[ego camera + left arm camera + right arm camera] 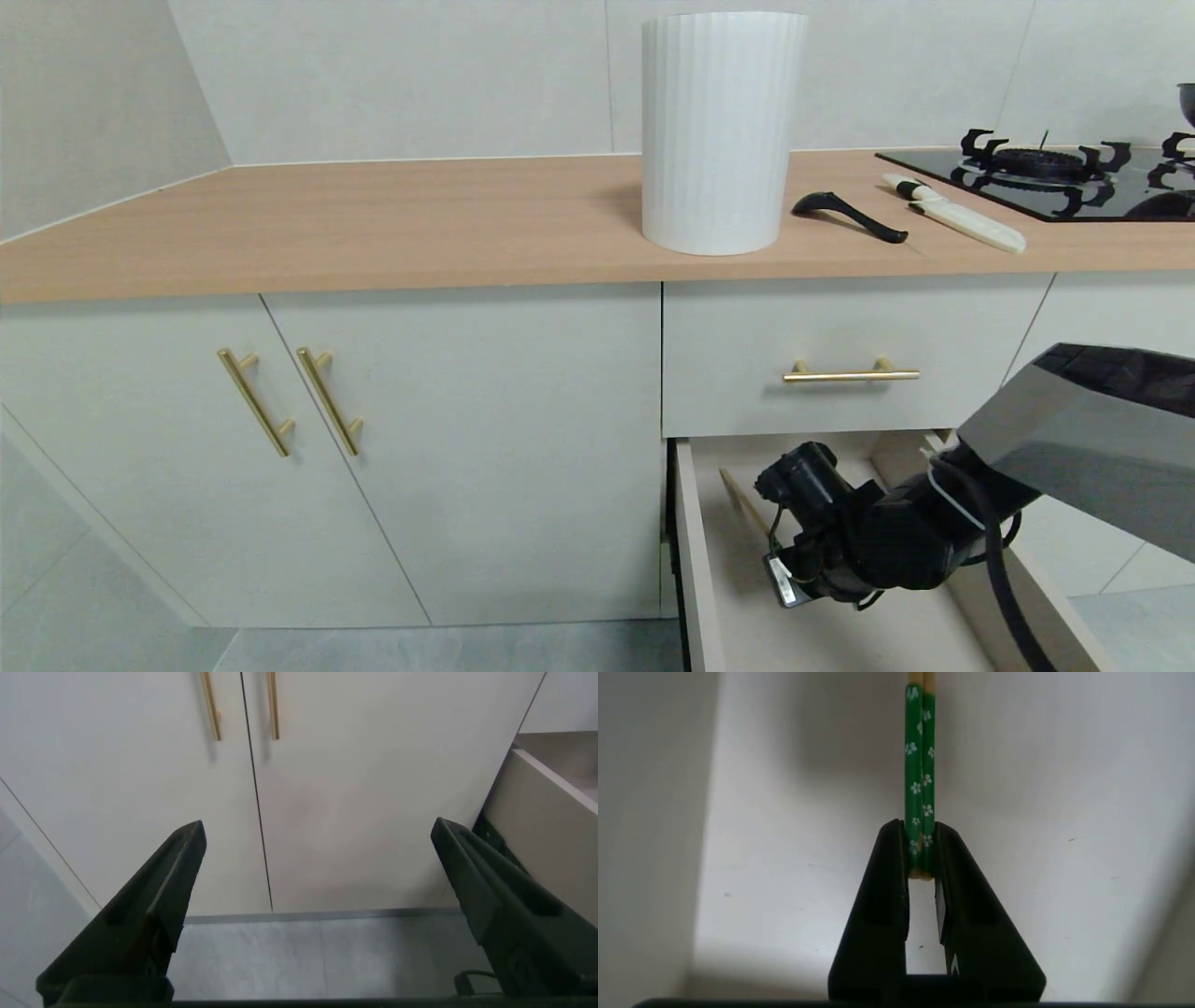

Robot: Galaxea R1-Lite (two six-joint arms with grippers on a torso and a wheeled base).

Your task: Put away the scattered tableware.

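Chopsticks (916, 765), clamped in right gripper (920, 831), are hanging inside the open drawer (695, 560); left gripper (316, 831) is gaping empty; knife (962, 219) and black spoon (845, 213) are waiting on countertop (373, 224).

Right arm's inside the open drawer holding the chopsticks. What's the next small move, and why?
Probably open the right gripper to release the chopsticks: it is shut on them just above the drawer floor, while a knife and a black utensil lie on the counter.

Bright, even light, soft shadow beside the white canister (714, 131), reflections on the black hob (1018, 191).
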